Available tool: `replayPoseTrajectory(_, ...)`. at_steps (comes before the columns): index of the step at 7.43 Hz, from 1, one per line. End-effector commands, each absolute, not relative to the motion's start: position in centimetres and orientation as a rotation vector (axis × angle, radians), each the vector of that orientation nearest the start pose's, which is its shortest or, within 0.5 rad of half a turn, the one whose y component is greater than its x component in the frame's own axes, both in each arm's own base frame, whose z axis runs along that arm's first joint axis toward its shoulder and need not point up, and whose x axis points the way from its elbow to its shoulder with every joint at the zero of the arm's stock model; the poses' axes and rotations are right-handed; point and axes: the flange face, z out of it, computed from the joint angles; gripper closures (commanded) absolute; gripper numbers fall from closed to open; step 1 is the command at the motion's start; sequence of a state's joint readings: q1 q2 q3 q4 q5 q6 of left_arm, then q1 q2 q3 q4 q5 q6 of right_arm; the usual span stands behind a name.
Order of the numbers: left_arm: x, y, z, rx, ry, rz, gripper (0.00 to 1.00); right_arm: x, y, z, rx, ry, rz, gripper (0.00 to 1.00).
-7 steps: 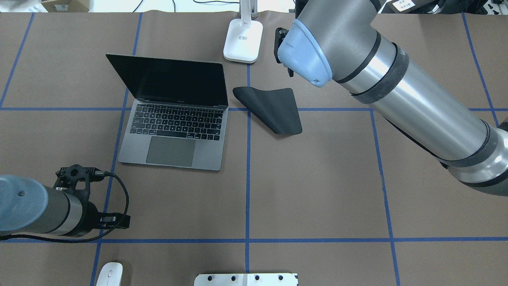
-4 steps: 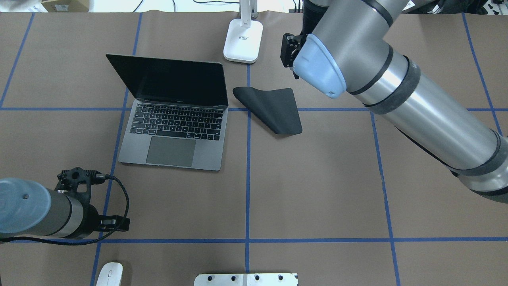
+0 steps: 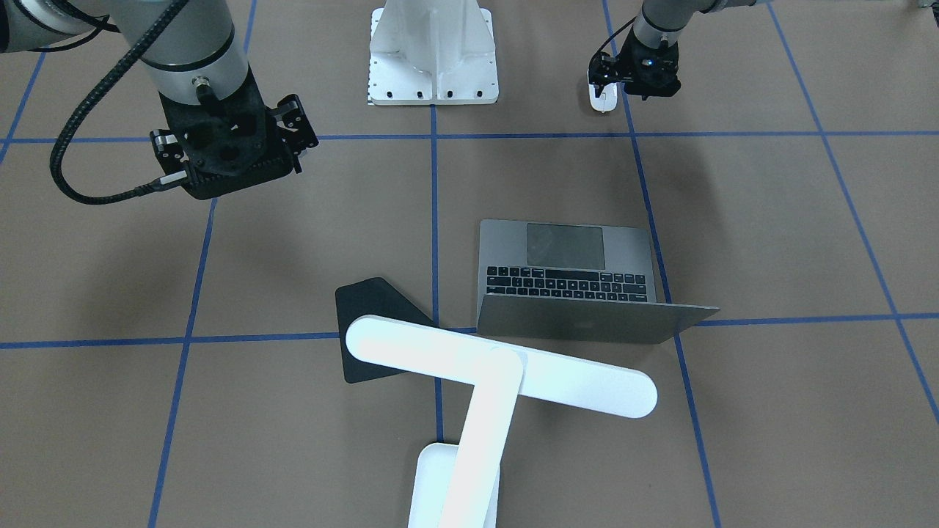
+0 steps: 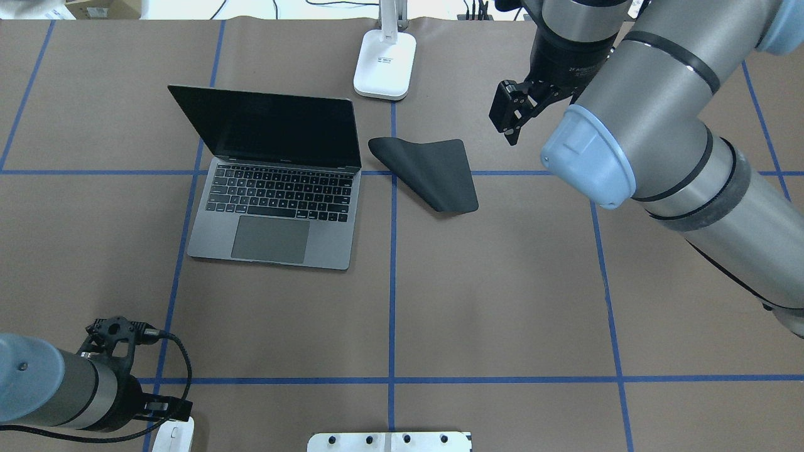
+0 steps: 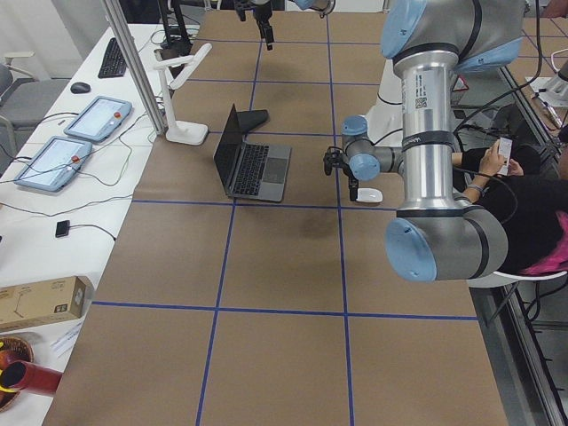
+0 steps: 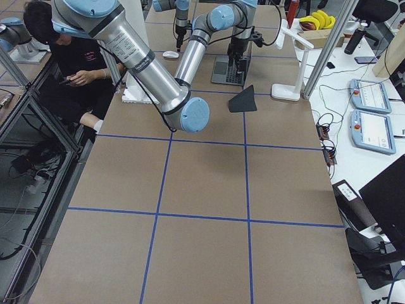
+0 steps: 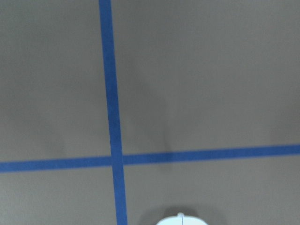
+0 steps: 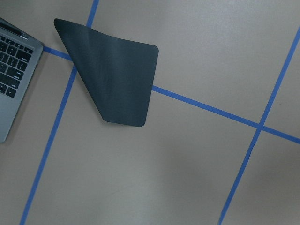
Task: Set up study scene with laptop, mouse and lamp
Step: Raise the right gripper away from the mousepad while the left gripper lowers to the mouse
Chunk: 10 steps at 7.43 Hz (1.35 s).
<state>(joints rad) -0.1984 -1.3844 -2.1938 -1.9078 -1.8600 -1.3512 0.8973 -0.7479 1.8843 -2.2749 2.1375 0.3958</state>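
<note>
Mouse (image 3: 603, 100) lies beside my left gripper (image 3: 615, 79); right gripper (image 4: 507, 119) hangs near black pad (image 4: 433, 172); both are open.

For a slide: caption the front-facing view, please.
Lamp in the foreground, open laptop and black pad behind it; left gripper by the mouse, right gripper hanging over bare table.

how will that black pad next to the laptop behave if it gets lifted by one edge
The black pad looks folded over itself, so probably thin and floppy; it would likely droop. Its matte surface suggests decent grip, not slippery.
</note>
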Motion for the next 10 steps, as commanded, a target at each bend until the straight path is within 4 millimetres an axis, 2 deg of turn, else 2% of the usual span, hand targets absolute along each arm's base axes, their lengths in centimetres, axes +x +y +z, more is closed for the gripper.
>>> replayPoseTrajectory(1,40.1,-16.2,42.1,-0.161,0.802,0.149,0.00,-31.3,-52.1,13.2,0.086,-0.694,-0.407,0.00)
replayPoseTrajectory(3,40.6,-15.9,42.4,-0.159,0.819,0.163,0.01,-31.1,-51.8,13.2,0.096,-0.697,-0.420,0.00)
replayPoseTrajectory(6,41.7,-15.3,41.7,-0.207,0.840,0.196,0.03,-31.1,-51.8,13.1,0.097,-0.698,-0.419,0.00)
replayPoseTrajectory(10,42.0,-15.3,42.3,-0.214,0.830,0.198,0.04,-31.4,-51.6,13.0,0.097,-0.698,-0.424,0.00)
